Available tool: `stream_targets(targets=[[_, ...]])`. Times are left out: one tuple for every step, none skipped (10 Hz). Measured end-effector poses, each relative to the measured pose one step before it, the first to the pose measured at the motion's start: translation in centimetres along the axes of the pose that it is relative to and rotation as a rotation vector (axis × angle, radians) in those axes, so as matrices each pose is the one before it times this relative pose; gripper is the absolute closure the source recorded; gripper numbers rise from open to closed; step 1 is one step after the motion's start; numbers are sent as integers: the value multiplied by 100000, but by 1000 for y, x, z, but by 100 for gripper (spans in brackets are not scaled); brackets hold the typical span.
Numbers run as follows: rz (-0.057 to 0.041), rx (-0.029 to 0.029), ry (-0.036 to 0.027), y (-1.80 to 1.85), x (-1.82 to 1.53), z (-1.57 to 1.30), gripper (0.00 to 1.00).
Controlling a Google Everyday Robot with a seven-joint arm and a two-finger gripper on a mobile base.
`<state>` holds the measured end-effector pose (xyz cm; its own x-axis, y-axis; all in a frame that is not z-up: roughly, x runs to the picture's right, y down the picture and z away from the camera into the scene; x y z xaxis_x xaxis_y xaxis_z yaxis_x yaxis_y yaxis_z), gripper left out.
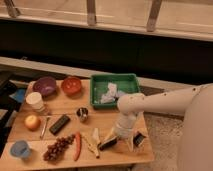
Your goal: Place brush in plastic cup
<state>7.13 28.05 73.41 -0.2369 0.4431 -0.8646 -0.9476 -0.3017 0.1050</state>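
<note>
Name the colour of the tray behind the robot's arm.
Green tray, shown best in the camera view; the pincer sits low beside the brush.

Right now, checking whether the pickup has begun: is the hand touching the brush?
Not yet. The camera view shows the hand low over the brush near the front edge of the table.

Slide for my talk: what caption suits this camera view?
Open gripper at the brush on the table, plastic cup at the opposite end.
</note>
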Motion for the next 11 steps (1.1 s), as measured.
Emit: stream_targets(targets=[[65,-296,640,267,-505,412,20],[101,-447,507,223,-368,331,20],[96,-547,697,276,-376,589,20],[-182,-591,261,319,-267,446,20],[58,-845,-355,140,-305,197,20],[-37,-629,-625,160,-281,65,20],[-120,-666,-1629,145,-461,-73,20],[86,-537,-1514,286,-395,28,23],[141,-338,-1092,137,-211,11,29],[85,-472,-1485,56,-246,49,39],[310,-641,-1260,-108,-256,121,51]])
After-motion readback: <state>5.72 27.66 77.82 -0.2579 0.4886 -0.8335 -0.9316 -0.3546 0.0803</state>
